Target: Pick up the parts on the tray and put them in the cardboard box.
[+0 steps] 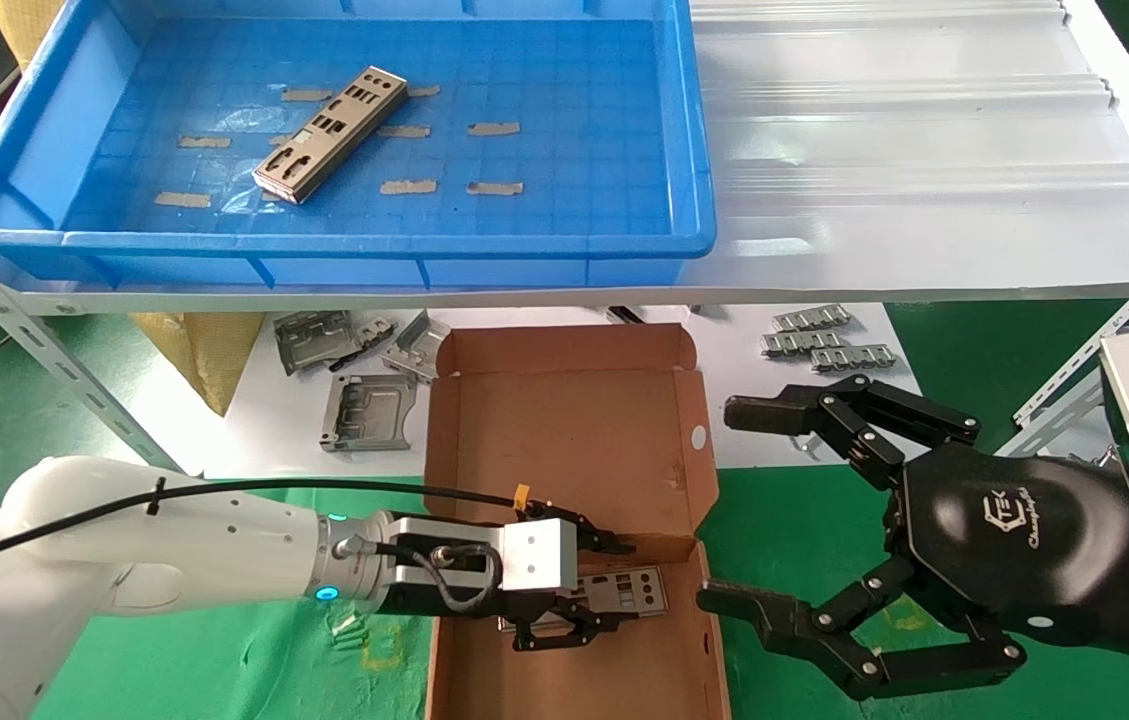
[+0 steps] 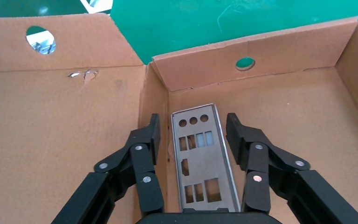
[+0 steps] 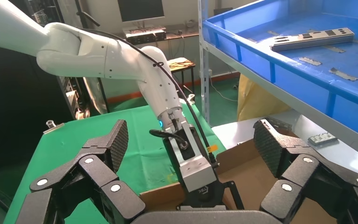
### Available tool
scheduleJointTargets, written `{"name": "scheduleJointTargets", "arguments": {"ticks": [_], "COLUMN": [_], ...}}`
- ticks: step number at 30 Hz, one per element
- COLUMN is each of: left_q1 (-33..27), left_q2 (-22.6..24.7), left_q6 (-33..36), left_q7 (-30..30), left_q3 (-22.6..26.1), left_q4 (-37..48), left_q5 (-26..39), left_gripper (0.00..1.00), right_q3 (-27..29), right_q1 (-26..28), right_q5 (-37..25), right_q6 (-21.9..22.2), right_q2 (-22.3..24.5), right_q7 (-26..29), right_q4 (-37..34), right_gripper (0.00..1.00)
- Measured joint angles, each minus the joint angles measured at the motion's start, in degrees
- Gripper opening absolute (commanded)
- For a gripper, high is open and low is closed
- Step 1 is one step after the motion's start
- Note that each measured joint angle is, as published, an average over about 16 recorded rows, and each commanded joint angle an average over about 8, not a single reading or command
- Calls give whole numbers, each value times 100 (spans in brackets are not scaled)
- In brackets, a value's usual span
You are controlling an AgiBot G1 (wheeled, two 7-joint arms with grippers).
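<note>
Silver plate (image 2: 201, 161) lies flat on the cardboard box (image 1: 564, 420) floor between your left pincer (image 1: 579, 590)'s spread fingers, seemingly released. Your right pincer (image 1: 774, 510) hangs open beside the box. Next, fetch the parts (image 1: 331, 133) from the blue tray (image 1: 694, 180); their count is hard to judge.

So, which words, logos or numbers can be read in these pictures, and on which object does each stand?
Logo with cursive lettering beneath, on the black body of the right gripper: too blurred to read with certainty.
Small mark on the left gripper housing, in the right wrist view: too small to read.
Part, cardboard box, tray: no text.
</note>
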Motion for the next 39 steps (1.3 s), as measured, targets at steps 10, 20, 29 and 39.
{"name": "scheduleJointTargets", "arguments": {"ticks": [10,20,29,39], "left_q1": [-106,-78,-48,57], "left_q2": [-216,-590,-687,-844], "left_q6": [835,1520,1553,1522], "left_q7": [-417,-768,-747,-929], "left_q3": [-271,-614,-695,-777], "left_q4": [162,16,-71,-289], "left_q5": [-654,-1322,-1422,-1516], "left_gripper": [100,100,100,100], "right_q3": [0,0,0,0], "right_q1": [0,0,-1,-1], "right_q5": [0,0,0,0], "right_q6": [0,1,2,2], "right_q2": [0,0,1,1], "right_q7": [0,0,0,0], "right_q4": [0,-1,-1,-1], "right_gripper": [100,100,100,100]}}
